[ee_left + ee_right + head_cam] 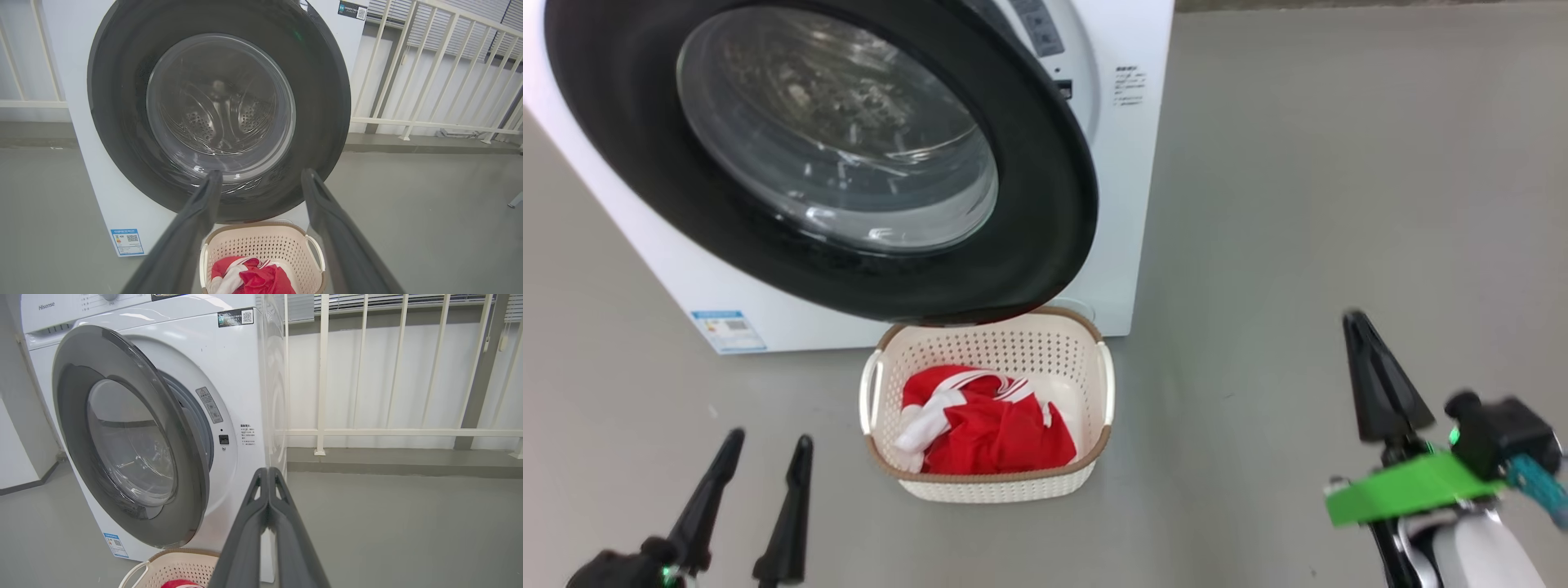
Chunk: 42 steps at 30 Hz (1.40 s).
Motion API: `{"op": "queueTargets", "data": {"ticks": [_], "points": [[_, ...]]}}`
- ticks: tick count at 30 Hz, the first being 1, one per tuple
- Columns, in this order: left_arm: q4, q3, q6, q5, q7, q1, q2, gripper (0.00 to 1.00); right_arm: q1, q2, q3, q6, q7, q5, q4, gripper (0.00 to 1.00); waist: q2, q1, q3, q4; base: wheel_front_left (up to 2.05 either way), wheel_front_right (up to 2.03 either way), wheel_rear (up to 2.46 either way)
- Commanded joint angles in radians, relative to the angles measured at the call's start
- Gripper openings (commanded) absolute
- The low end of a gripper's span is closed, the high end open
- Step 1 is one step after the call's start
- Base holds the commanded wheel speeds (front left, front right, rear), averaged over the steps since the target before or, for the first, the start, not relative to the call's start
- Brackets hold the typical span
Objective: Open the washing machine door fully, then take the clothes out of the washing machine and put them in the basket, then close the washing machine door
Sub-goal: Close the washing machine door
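Grey floor runs in front of the washing machine, seen from the head. The washing machine door hangs ajar, its lower rim overlapping the far edge of the basket. That basket sits on the floor just in front of the machine, its handles at left and right, so its long axis seems to run left to right. The clothes lie bunched inside it. At near left the left tool has its fingers apart and empty. At near right the right tool is closed on nothing.

From the left wrist, the left tool points at the door, fingers spread wide. The basket and clothes are below, and a white railing stands far right.

From the right wrist, the right tool has its fingers pressed together and aims at the machine. The door is hinged on the left, its right edge standing off the front. The basket is at the bottom edge.
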Motion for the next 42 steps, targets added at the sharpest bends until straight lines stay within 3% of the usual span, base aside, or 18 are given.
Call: {"op": "queueTargets", "data": {"ticks": [1,14,23,29,42], "points": [[-0.034,0.031,-0.006,0.007,-0.009,-0.055,0.012,1.00,-0.054,-0.007,0.032,0.006,-0.006,0.003,-0.017,0.00,0.0000,0.0000,0.020,0.021,0.00,0.00,0.00],[-0.087,-0.006,-0.006,-0.029,-0.009,-0.119,0.014,1.00,-0.377,-0.007,0.193,0.006,-0.006,-0.014,0.189,0.00,0.0000,0.0000,0.144,0.134,0.00,0.00,0.00],[-0.111,-0.028,-0.006,-0.144,-0.009,-0.185,-0.022,1.00,-0.622,-0.007,0.306,0.006,-0.006,-0.038,0.373,0.00,0.0000,0.0000,0.247,0.231,0.00,0.00,0.00],[-0.105,-0.042,-0.006,-0.153,-0.009,-0.207,-0.029,1.00,-0.712,-0.007,0.282,0.006,-0.006,-0.069,0.436,0.00,0.0000,0.0000,0.292,0.283,0.00,0.00,0.00],[-0.097,-0.063,-0.006,-0.164,-0.009,-0.242,-0.044,1.00,-0.838,-0.011,0.086,0.006,-0.006,-0.176,0.447,0.00,0.0000,0.0000,0.354,0.338,0.00,0.00,0.00]]}}
